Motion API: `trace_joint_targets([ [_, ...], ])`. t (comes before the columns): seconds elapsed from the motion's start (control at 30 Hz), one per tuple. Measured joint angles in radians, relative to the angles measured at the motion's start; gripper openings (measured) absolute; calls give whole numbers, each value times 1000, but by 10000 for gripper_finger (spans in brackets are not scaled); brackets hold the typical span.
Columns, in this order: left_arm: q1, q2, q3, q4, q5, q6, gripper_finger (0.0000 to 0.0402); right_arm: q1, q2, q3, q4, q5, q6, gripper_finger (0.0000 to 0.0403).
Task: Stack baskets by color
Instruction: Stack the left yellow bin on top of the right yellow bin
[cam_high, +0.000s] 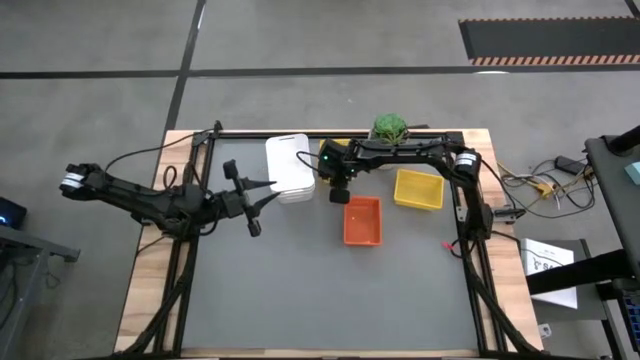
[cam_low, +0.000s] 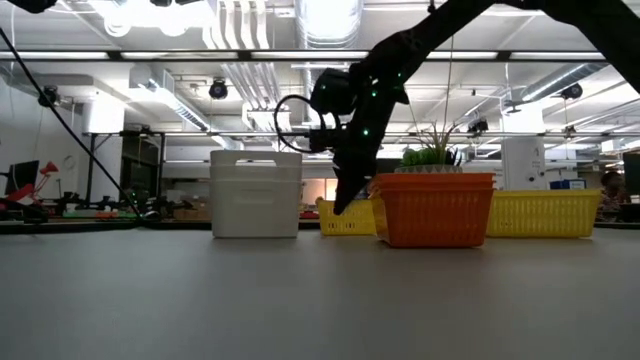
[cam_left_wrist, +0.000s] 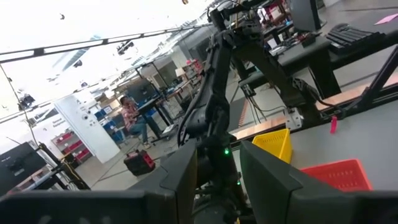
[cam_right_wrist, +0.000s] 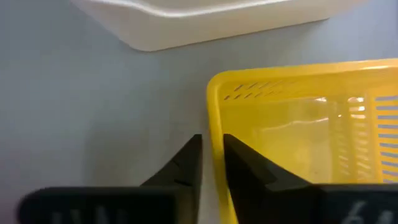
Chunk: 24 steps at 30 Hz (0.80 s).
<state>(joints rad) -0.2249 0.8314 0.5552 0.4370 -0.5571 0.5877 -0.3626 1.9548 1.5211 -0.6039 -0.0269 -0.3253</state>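
A yellow basket (cam_right_wrist: 298, 137) stands on the grey table between a white stack of baskets (cam_high: 288, 165) and an orange basket (cam_high: 362, 220). In the low view it shows small behind the gripper (cam_low: 345, 217). My right gripper (cam_right_wrist: 211, 158) slants down at its edge and is shut on it. In the high view the right arm hides this basket. A second yellow basket (cam_high: 418, 189) sits to the right of the orange one. My left gripper (cam_high: 255, 200) hovers open above the table's left part, left of the white stack, holding nothing. My right gripper pinches the yellow basket's rim (cam_right_wrist: 216, 146) near a corner, one finger inside the basket and one outside over the table. The fingers slant down from above, coming from the table's right. The basket stands upright with its bottom on the table.
A green plant in a pot (cam_high: 390, 128) stands at the far edge behind the right arm. The white stack (cam_low: 256, 193) rises taller than the orange basket (cam_low: 435, 208). Open grey table lies toward the near edge (cam_high: 330, 300).
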Motion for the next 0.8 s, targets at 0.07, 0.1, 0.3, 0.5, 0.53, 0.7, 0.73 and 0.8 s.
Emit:
trace_joint_targets([
  [0.07,0,0,0,0,0,0,107,0,-4,0,4,0,0,31],
  [0.1,0,1,0,0,0,0,107,0,-10,0,1,1,-3,20],
  [0.3,0,1,0,0,0,0,107,24,-95,0,-33,28,13,11],
  [0.5,0,3,0,0,0,0,107,97,-239,0,-96,83,69,10],
  [0.53,0,4,0,0,0,0,107,112,-267,0,-102,83,92,10],
  [0.7,-1,4,0,0,0,0,107,214,-388,0,-148,83,205,9],
  [0.73,-1,4,0,0,0,0,107,240,-410,0,-156,82,212,9],
  [0.8,-1,4,0,0,0,-2,107,297,-448,0,-172,80,243,9],
])
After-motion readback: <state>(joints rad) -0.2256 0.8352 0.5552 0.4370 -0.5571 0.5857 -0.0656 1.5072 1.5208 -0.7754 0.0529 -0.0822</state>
